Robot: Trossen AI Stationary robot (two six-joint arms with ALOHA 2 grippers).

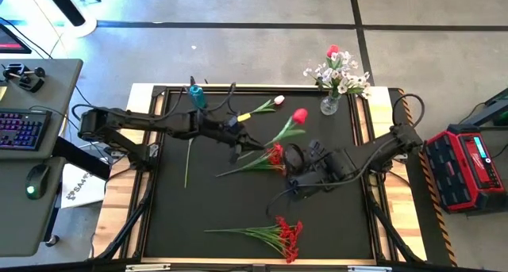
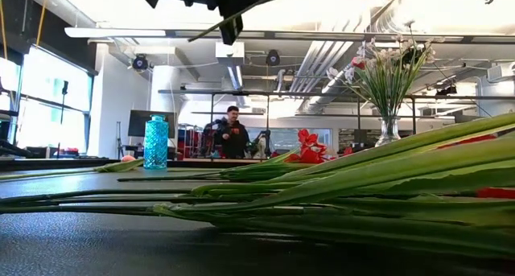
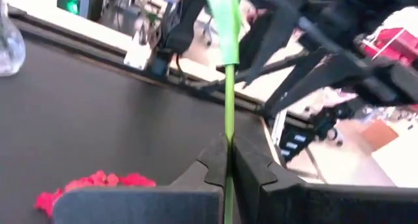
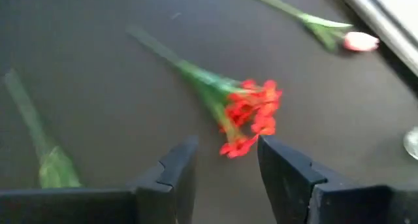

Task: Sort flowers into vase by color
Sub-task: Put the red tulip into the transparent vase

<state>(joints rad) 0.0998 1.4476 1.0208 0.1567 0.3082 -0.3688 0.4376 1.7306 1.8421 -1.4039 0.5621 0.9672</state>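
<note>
Across the black table mat (image 1: 198,208) we see flowers scattered. Our left gripper (image 3: 227,160) is pinched on the green stem of a red tulip (image 1: 298,116), whose long axis runs diagonally, bloom pointing toward the glass vase (image 1: 329,105) at the far edge. Our right gripper (image 4: 225,160) hovers spread above a red bunch (image 4: 251,116) near mid-table, its blooms facing the gripper.
</note>
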